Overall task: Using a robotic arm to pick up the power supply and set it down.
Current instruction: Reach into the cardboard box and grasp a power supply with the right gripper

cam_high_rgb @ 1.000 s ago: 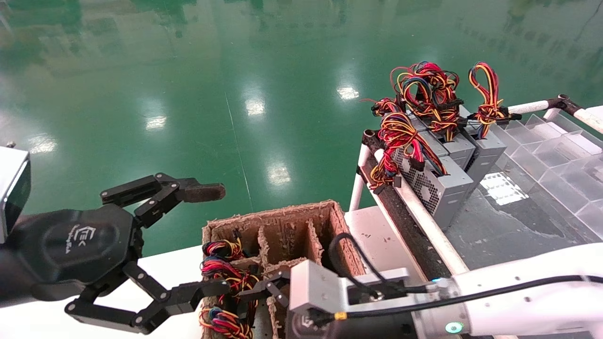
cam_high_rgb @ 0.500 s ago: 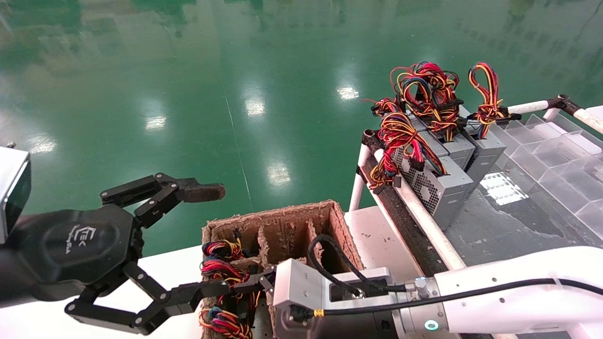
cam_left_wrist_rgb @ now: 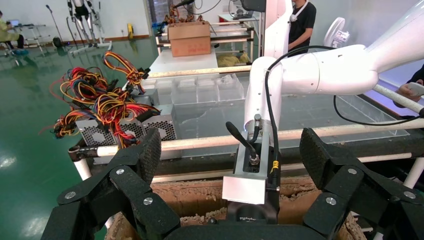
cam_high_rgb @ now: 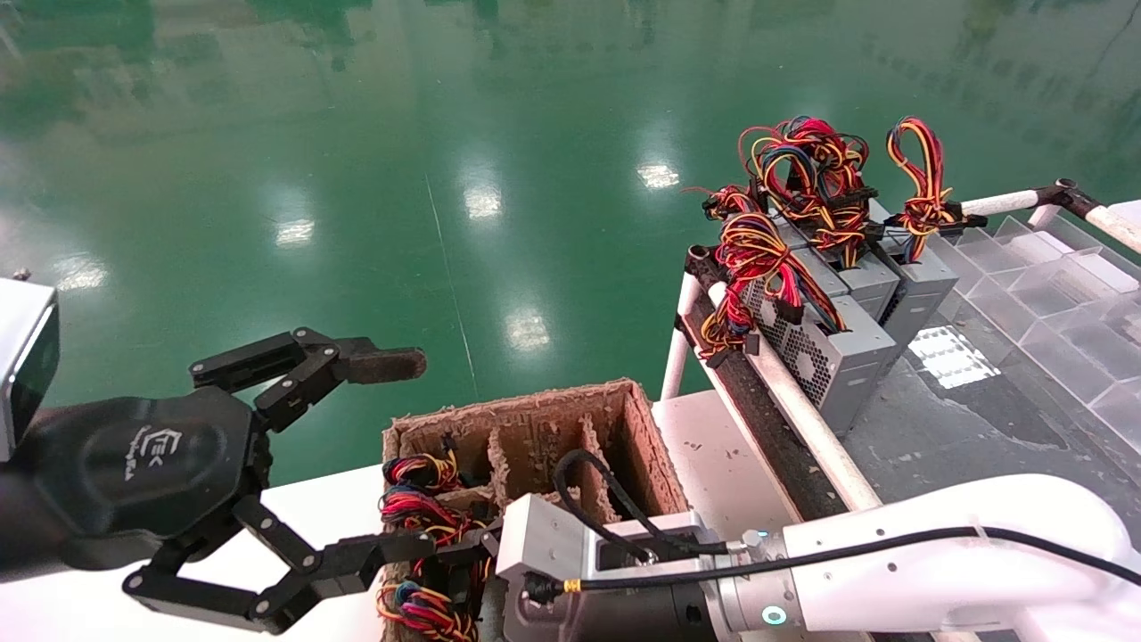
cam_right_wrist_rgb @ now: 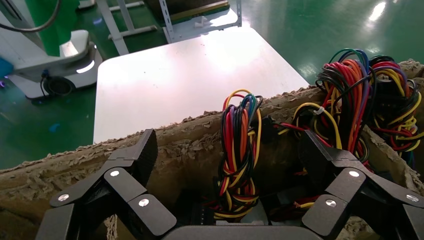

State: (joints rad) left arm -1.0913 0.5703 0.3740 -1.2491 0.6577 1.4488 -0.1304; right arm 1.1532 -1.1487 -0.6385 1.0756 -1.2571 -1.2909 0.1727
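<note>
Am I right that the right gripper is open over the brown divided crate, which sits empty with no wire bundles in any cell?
Not quite. The right gripper is open over the brown divided crate, but the crate is not empty: the right wrist view shows wire bundles standing in its cells, and the head view shows more along its left side. The left gripper is open beside the crate.

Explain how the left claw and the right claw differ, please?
The left claw hangs by the left edge of the brown tray, on a dark arm. The right claw, on a white arm, reaches nearly level into that tray toward a wire bundle. The left claw has one brown-crusted fingertip, while the right claw's fingers look all black. Both are black, two-fingered and open.
</note>
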